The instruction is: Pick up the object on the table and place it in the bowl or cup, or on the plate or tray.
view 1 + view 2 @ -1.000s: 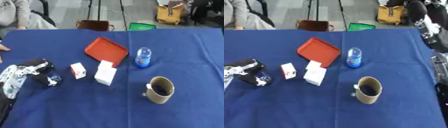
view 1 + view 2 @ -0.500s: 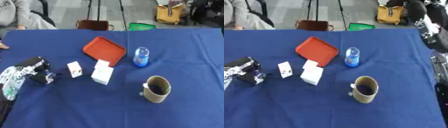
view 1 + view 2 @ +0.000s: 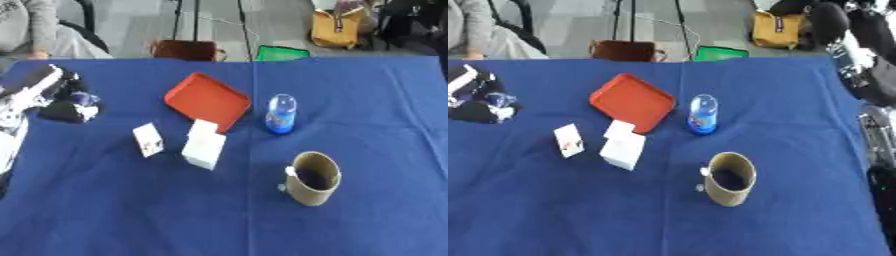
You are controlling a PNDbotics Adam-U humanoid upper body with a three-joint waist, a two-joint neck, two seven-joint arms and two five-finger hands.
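1. Table (image 3: 122,215) covered in blue cloth. Red tray (image 3: 207,100) lies at centre, tilted diagonally.
2. Small white card-like box (image 3: 148,140) stands just left of a larger white box (image 3: 204,146); the larger box touches the tray's near edge.
3. Blue-capped clear bottle (image 3: 281,114) stands just right of the tray; tan cup (image 3: 312,178) stands nearer the camera, well apart from the boxes.
4. Left hand (image 3: 54,97) shows at the left edge, above the cloth. Fingers look curled over something dark with a bluish glint; cannot tell whether it holds anything.
5. Small white box lies right of and nearer than the left hand, apart from it, untouched.
6. Right arm shows only at the right edge of the right eye view; hand seen there too.
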